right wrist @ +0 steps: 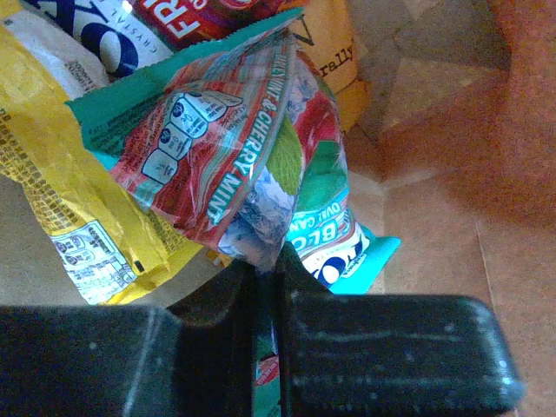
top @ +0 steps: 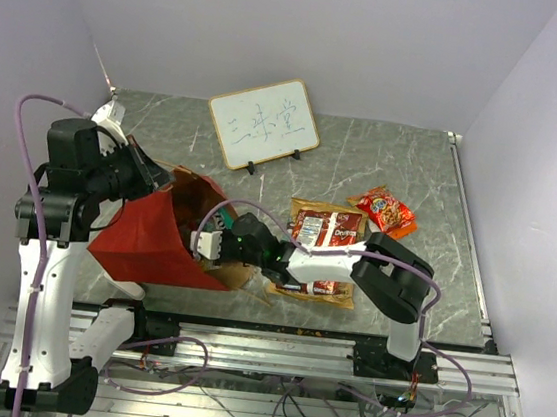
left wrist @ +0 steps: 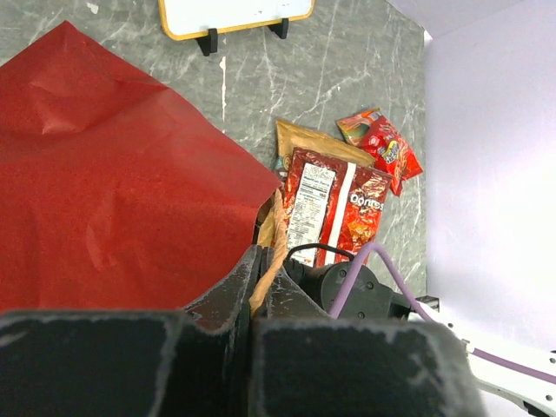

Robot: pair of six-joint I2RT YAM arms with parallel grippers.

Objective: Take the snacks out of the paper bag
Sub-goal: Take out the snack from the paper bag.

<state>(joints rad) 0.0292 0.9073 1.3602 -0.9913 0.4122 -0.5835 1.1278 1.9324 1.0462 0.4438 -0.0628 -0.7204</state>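
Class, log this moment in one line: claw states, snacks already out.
left claw: shut on paper bag handle | right claw: inside bag, shut on teal mint packet | outside: Doritos bag, red-orange packet

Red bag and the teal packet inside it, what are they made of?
The paper bag looks like matte paper: it holds sharp creases and dents without shine, and its inside is plain brown. The teal packet seems to be glossy plastic or foil film: it crumples softly and throws bright highlights.
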